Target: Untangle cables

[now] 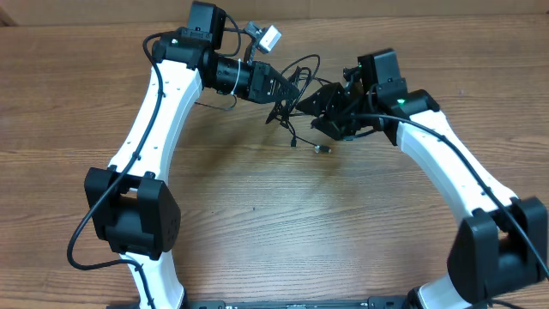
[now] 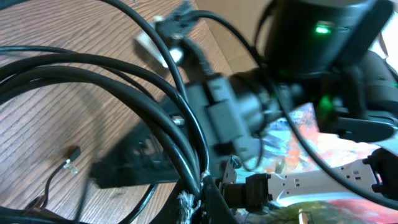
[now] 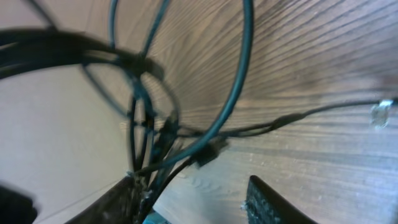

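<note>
The cables (image 1: pixel 290 112) are seen bunched at the tip of the left gripper (image 1: pixel 290 88), raised above the wooden table (image 1: pixel 257 223). In the left wrist view several black cords (image 2: pixel 124 87) are drawn together and pinched where that gripper's jaws are closed on them. The right gripper (image 1: pixel 313 101) is placed just beside the left gripper, facing it. Its fingers (image 3: pixel 273 202) are held apart, and strands (image 3: pixel 239 81) are seen passing down close to one finger without being clamped. A loose silver-tipped plug (image 1: pixel 323 148) hangs above the table near the left gripper, on its right-arm side.
</note>
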